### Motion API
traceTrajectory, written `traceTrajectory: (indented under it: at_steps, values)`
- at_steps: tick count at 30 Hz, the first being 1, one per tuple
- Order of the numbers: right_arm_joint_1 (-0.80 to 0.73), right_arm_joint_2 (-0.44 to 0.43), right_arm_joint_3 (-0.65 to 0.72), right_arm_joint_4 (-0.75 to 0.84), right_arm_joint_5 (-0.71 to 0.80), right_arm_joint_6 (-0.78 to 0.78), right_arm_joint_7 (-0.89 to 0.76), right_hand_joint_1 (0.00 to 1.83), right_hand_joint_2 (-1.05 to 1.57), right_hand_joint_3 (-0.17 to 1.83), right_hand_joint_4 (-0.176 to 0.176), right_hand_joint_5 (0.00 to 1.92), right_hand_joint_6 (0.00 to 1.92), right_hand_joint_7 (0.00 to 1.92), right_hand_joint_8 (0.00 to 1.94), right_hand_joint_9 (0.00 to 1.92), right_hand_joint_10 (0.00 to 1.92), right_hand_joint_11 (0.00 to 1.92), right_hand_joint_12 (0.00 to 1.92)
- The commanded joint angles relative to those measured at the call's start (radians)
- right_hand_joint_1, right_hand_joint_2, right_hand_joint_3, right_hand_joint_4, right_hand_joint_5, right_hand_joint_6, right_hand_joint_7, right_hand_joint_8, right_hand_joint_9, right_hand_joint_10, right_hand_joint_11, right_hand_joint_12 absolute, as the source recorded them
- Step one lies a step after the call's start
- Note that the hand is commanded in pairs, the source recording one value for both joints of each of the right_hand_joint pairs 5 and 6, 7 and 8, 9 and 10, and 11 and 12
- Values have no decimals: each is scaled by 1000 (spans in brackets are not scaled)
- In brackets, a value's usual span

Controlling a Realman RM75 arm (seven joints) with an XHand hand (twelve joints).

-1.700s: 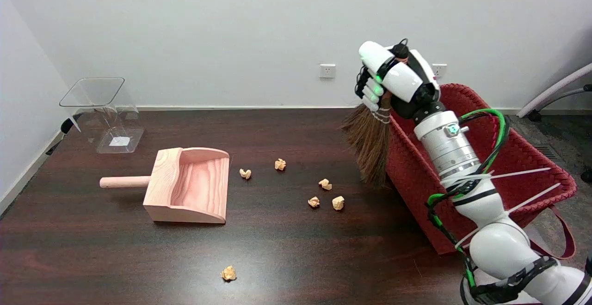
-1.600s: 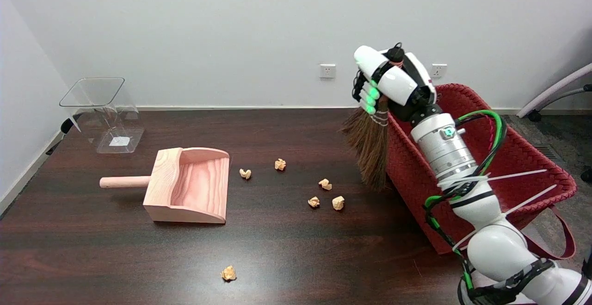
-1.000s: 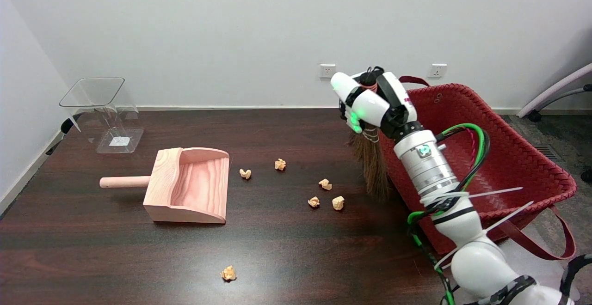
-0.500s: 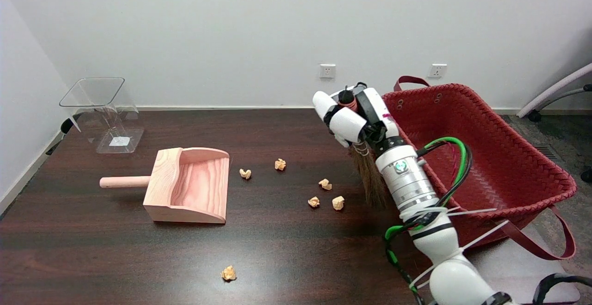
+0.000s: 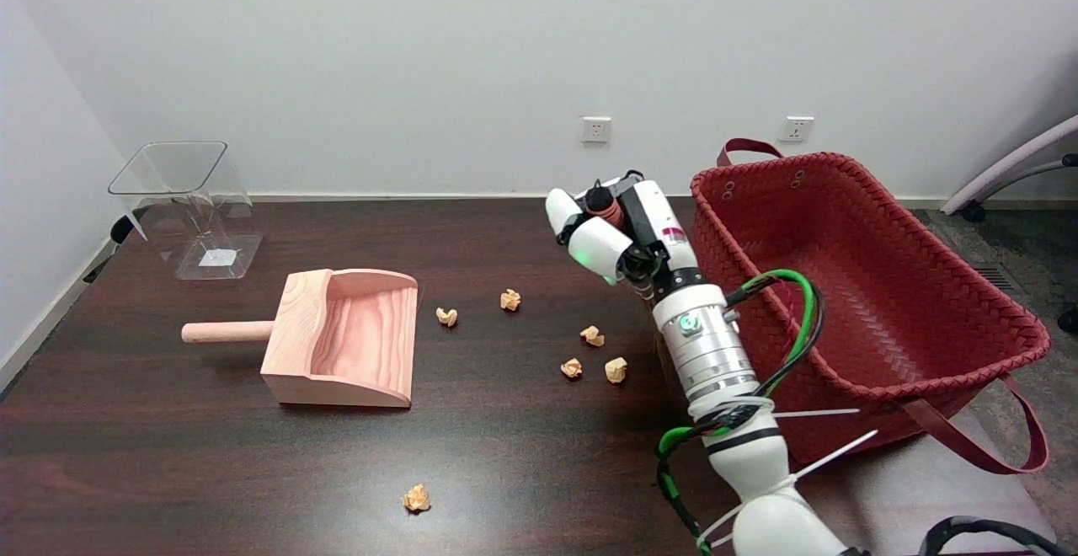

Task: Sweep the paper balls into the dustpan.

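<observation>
My right hand grips the top of a small straw broom, held upright over the table just left of the red basket. Only the broom's dark handle end and reddish wrap show. Its bristles are hidden behind my wrist and forearm. Several crumpled paper balls lie on the dark table: three in a cluster just left of my forearm, two nearer the dustpan, and one alone near the front edge. The wooden dustpan sits at the left, mouth facing right, handle pointing left.
A large red woven basket stands at the table's right end, close against my forearm. A clear plastic container stands at the far left corner. The white wall runs behind the table's far edge.
My right hand has carried the broom down and to the left, from above the basket's left rim to over the table beside the paper-ball cluster. The balls and dustpan have not moved.
</observation>
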Motion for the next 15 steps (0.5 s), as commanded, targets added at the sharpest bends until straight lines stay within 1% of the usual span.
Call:
traceTrajectory:
  at_steps: [1, 5, 13, 15]
  values:
    - [44, -109, -62, -142, -27, 111, -126, 979, 1571, 980, 0, 1920, 1920, 1920, 1920, 1920, 1920, 1920, 1920]
    - [53, -132, -72, -183, -45, 143, -123, 966, 1571, 1037, 0, 1920, 1920, 1920, 1920, 1920, 1920, 1920, 1920]
    - [96, -174, -91, -242, -48, 149, -110, 957, 1571, 1095, 0, 1920, 1920, 1920, 1920, 1920, 1920, 1920, 1920]
    - [117, -187, -97, -263, -48, 149, -110, 985, 1571, 1107, 0, 1920, 1920, 1920, 1920, 1920, 1920, 1920, 1920]
